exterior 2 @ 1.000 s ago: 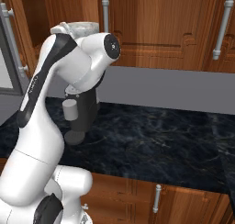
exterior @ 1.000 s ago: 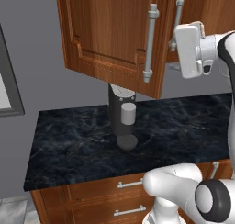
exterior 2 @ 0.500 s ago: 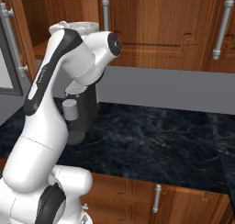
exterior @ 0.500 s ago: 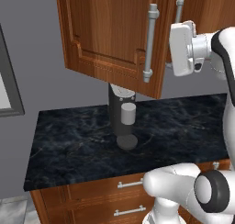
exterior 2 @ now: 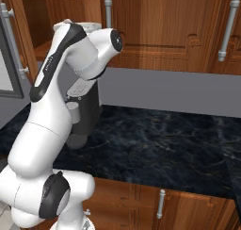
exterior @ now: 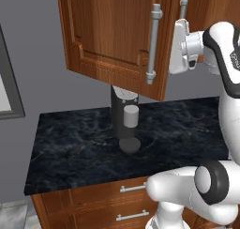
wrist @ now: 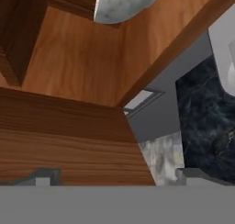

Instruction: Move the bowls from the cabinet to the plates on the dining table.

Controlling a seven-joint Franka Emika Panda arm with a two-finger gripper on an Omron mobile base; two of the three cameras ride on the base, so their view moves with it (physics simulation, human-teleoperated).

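**Hand raised at the open cabinet, marbled bowl half cut off above**

You get only part of the marbled bowl (wrist: 123,3) in the hand view: its rounded grey-white underside sits on the wooden shelf (wrist: 82,58) at the top edge, and the frame cuts off the rest. From this angle you cannot tell how far back on the shelf it stands. In that same view the gripper (wrist: 119,175) shows just two small grey fingertips (wrist: 43,176) at the bottom, set wide apart with nothing between them; its jaws stand open and empty.

In the left base view the white hand is lifted beside the edge of the open cabinet door (exterior: 117,35), close to the long silver bar handle (exterior: 153,42). The door blocks your sight of the cabinet (exterior 2: 42,21) interior from that side. In the right base view the arm's upper links cover most of the opening, so you see only a dark recess, a strip of shelf and part of the bowl behind them.

Below, a black marble counter (exterior: 84,148) with pale veining runs across both base views. A dark coffee machine (exterior: 123,115) stands on it against the grey wall, with a pale cup (exterior: 131,116) at its front; its top is partly hidden by the door in the left base view. Reddish-brown drawers (exterior: 93,204) with short silver handles sit beneath the counter, and closed wall cabinets (exterior 2: 179,26) continue to the right. A framed window (exterior: 7,82) is cut off at the left.
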